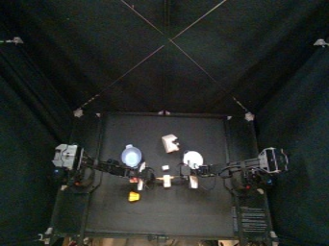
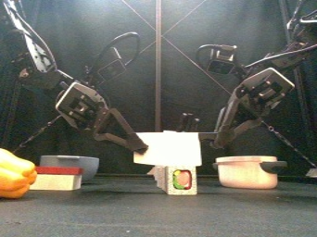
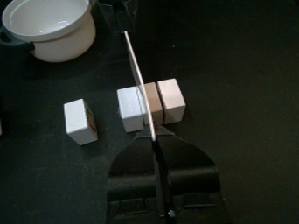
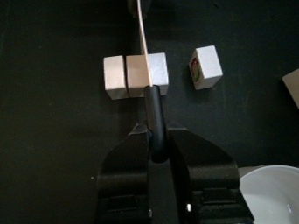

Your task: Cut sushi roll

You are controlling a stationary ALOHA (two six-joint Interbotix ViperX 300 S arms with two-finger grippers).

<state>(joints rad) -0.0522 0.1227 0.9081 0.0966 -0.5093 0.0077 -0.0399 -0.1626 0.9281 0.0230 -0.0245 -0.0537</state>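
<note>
Directly beneath both grippers' clamped knife, the sushi roll lies.

Black curtains on all sides, small black table, 2 crossing ceiling cables

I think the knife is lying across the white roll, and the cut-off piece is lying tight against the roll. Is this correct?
Not quite. The knife does lie across the roll, but the cut-off piece is not against it. It lies apart from the roll, with bare table between them. The left wrist view shows this gap.
</note>
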